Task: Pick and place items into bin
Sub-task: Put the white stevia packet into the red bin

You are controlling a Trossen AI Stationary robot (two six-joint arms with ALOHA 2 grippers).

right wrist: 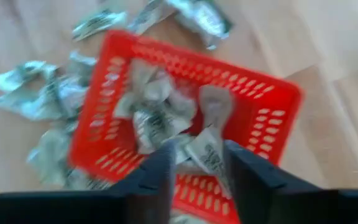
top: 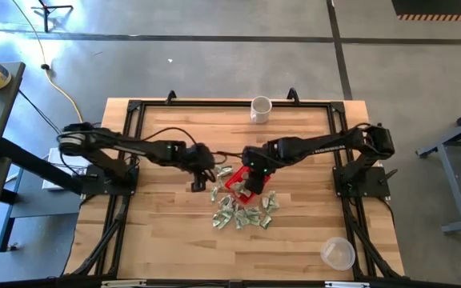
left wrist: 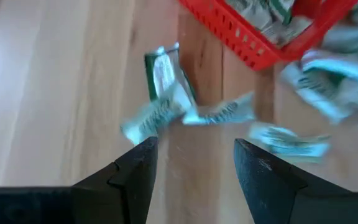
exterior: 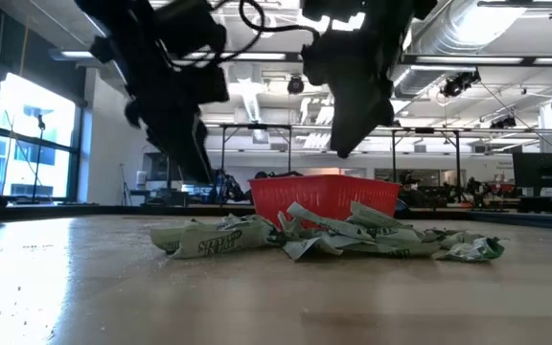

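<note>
The bin, a small red basket (top: 234, 182) (right wrist: 185, 118), sits mid-table with several crumpled green-and-white items inside (right wrist: 157, 112). More items (top: 242, 212) (exterior: 333, 235) lie loose on the wood around its near side. My right gripper (right wrist: 201, 165) (top: 252, 186) hangs above the basket, fingers apart, with one paper piece (right wrist: 207, 152) showing in the gap. My left gripper (left wrist: 194, 152) (top: 198, 181) is open just left of the basket, tilted down at loose items (left wrist: 166, 93) and touching nothing. My right gripper points down over the basket's inside. A paper piece (right wrist: 209, 155) shows between its two fingers, above the pieces lying in the basket. I cannot tell whether the fingers touch it.
A white mug (top: 261, 109) stands at the table's far edge and a clear plastic cup (top: 338, 254) at the near right. Bare wood spreads left of my left gripper and across the near left. A black frame runs around the table.
</note>
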